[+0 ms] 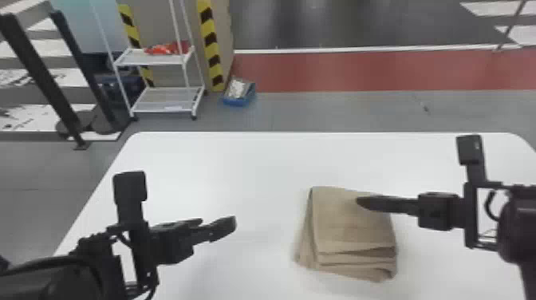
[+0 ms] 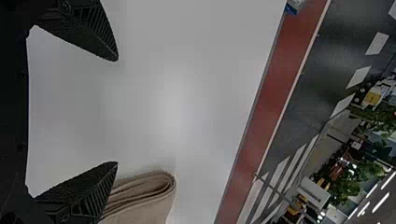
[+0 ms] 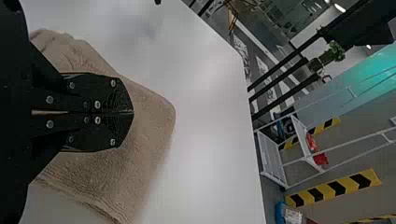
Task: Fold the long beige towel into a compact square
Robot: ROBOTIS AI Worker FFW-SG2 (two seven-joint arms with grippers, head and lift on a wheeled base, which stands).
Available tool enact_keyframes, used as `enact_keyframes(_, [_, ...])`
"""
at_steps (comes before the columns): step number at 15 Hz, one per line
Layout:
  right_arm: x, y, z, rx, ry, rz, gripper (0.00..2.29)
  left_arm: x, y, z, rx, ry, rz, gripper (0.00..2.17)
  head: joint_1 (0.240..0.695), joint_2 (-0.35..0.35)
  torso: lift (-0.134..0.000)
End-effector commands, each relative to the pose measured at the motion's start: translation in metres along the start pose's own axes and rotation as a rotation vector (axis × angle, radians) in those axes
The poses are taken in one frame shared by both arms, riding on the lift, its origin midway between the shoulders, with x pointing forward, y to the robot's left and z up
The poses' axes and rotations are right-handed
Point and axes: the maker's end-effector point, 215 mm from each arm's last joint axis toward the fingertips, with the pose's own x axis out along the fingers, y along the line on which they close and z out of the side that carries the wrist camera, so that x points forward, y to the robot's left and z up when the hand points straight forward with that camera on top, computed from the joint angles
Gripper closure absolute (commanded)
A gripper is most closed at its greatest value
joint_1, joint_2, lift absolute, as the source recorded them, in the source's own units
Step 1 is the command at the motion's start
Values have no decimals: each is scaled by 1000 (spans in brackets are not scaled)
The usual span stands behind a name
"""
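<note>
Beige cloth towel [image 1: 351, 223] folded into a layered, squarish stack; perhaps only edge-squaring remains. Black left tool [image 2: 116, 112], spread; black right tool [image 3: 132, 112], pressed together.

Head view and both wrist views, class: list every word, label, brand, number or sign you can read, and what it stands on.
Towel, left hand, right hand: no readable text.
Striped tape: yellow and black, no readable words.
Blue box on the floor: anything on its pale contents is too small to read.

Bright glare, soft shadows
</note>
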Motion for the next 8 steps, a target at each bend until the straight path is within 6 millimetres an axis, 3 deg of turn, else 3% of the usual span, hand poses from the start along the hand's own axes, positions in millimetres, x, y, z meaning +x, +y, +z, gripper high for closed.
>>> enact_keyframes(1, [13,-25,0,-34,17,-40,2047,0,-24,-14,1,16,-53,90,695,48,-124])
enact_keyframes(5, [24,-51,-8,-54,55,-87,2047,7,-73,-23,5,23,-183,103,695,-6,-124])
enact_keyframes(8, [22,-59,-3,-28,35,-81,2047,21,-109,-11,62,-40,-245,103,695,-61,-124])
